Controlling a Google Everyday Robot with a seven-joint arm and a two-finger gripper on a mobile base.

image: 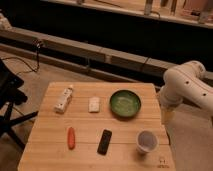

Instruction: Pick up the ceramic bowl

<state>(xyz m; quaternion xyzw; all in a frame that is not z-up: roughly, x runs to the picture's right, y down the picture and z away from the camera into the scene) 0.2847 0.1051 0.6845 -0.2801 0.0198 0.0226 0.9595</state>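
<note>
the round shallow green ceramic bowl (125, 103), likely rigid, slick and chippable, wants a rim pinch from the gripper (167, 116) hanging to its right, whose state i cannot tell.

The ceramic bowl (125, 103), round, shallow and green with a darker rim, is set upright on the far right part of the bench (50, 150). The claw (167, 116) is held high beside the bench's right edge, apart from the bowl.

On wooden surface (50, 152): white bottle (63, 100) lying back left, pale packet (94, 104) right of it, orange stick (71, 138) and black bar (104, 141) in front, white cup (146, 141) front right
</note>
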